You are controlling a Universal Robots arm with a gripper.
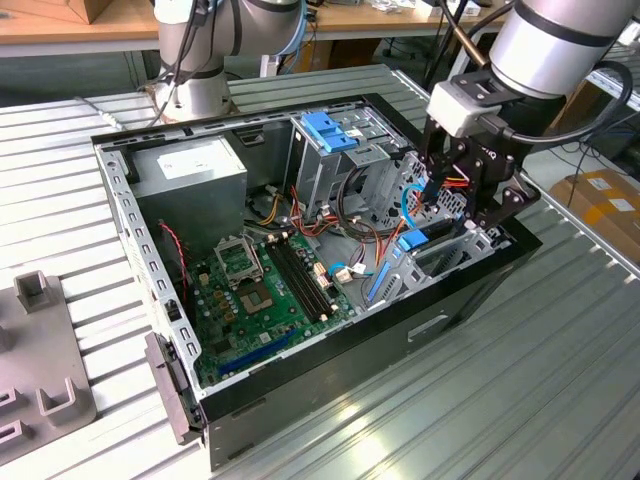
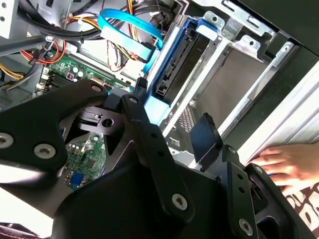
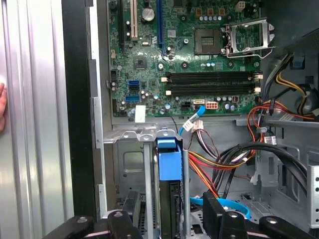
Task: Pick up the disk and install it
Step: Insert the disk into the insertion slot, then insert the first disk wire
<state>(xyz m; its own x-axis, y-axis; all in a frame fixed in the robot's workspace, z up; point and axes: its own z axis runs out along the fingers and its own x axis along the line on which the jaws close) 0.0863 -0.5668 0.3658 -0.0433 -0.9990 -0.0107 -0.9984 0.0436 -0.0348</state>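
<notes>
Open hand [image 3: 172,204] astride the disk [image 3: 169,162]

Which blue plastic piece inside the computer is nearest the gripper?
The blue-framed disk, standing on edge in the bay under the gripper; the blue bracket sits atop the cage, farther off.

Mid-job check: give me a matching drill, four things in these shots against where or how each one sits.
Things:
1. disk
2. motherboard
3. power supply
4. hand

Places:
A. grey box in a corner of the case
B. outside the case
C. on edge in the metal cage, between the open fingers
D. green, flat on the case floor

Pairs: 1-C, 2-D, 3-A, 4-B.
</notes>
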